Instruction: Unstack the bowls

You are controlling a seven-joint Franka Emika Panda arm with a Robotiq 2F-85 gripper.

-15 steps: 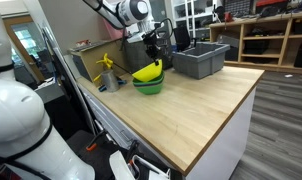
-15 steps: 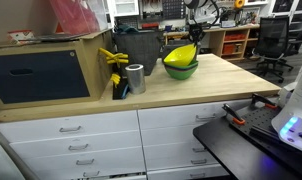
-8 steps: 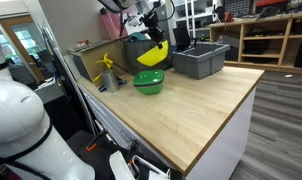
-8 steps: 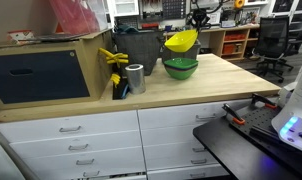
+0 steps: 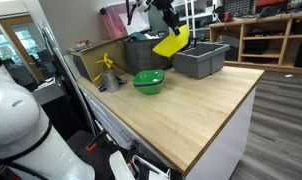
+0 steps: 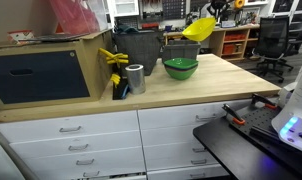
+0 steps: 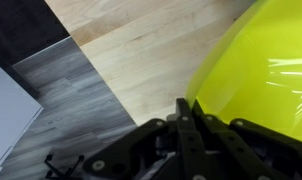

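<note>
My gripper [image 5: 167,24] is shut on the rim of the yellow bowl [image 5: 172,42] and holds it tilted, high above the wooden table [image 5: 191,105]. The yellow bowl also shows in an exterior view [image 6: 200,28] and fills the right of the wrist view [image 7: 256,80], with my gripper [image 7: 185,112] pinching its edge. The green bowl [image 5: 148,81] sits on the table below and to the side; it shows in both exterior views [image 6: 180,68]. I cannot tell whether the dark blue-purple bowl lies under the green one; it is hidden.
A grey rectangular bin [image 5: 199,59] stands at the back of the table, close under the lifted bowl. Yellow clamps [image 5: 108,73] and a metal can [image 6: 136,78] stand by a dark box [image 6: 46,72]. The table edge drops to grey floor [image 7: 61,110].
My gripper has lifted the yellow bowl off the green bowl, raising it high and towards the grey bin, tilting it more. The green bowl stays on the table.
</note>
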